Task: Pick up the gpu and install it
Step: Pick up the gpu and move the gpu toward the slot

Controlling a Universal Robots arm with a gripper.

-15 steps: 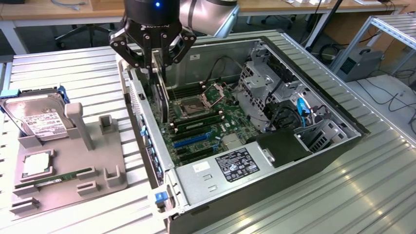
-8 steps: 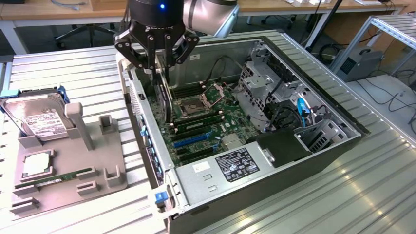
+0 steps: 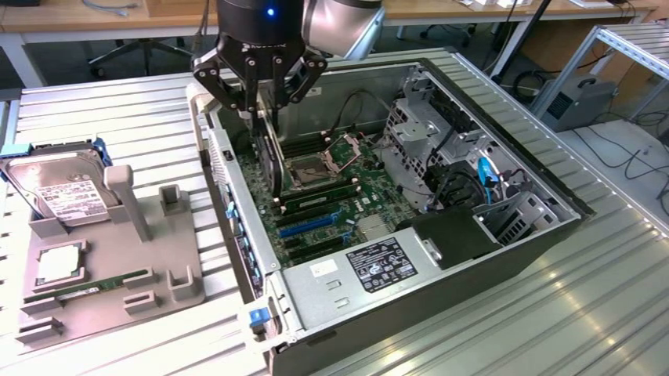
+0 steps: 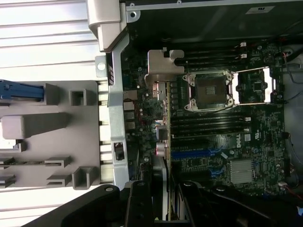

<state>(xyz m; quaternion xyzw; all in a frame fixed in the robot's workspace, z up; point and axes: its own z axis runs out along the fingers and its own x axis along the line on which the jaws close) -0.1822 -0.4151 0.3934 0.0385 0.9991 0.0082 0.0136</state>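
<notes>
Gripper (image 3: 262,107) clamped on one end of the gpu (image 3: 269,157). The card hangs edge-on at upper centre of the exterior view, inside the open PC case (image 3: 502,258), over the motherboard (image 3: 340,205) beside the CPU socket (image 3: 313,168). Silvery bracket (image 4: 163,66) is at the end away from the fingers. Likely held upright to clear the case walls. Can't tell if it touches the board. Hard drive (image 3: 63,192) and RAM stick (image 3: 99,284) sit in the grey holder (image 3: 157,309), lower left. Slatted aluminium table (image 3: 115,117); wooden desks (image 3: 105,16) behind.

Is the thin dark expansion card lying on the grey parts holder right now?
No, the claw grips the thin dark expansion card edge-on over the green motherboard.
</notes>
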